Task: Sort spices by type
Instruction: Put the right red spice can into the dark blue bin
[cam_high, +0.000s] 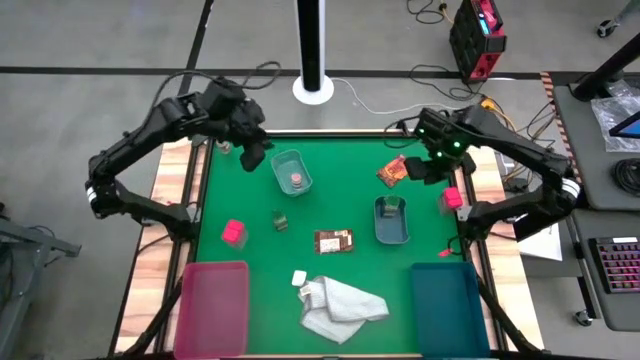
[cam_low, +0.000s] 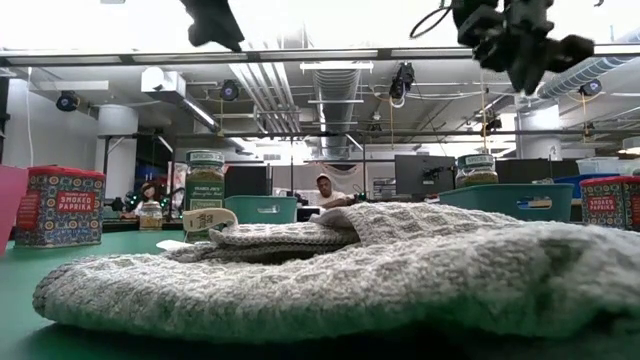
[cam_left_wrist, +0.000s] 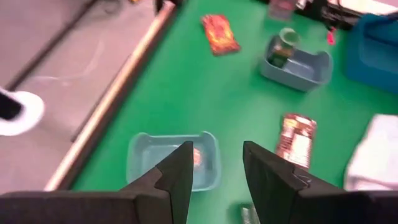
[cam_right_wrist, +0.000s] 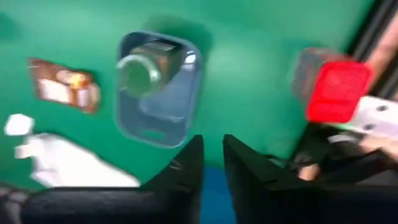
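A clear jar with a pinkish top stands in the far pale blue tray. A greenish jar stands in the right tray. Another greenish jar, two red blocks, a brown packet and a red-orange packet rest on the green table. My left gripper hangs open, high above the far tray. My right gripper hovers by the red-orange packet, its fingers a narrow gap apart with nothing between them.
A white cloth lies crumpled at the near middle, with a small white piece beside it. A pink bin stands at the near left and a teal bin at the near right. Wooden strips border both sides.
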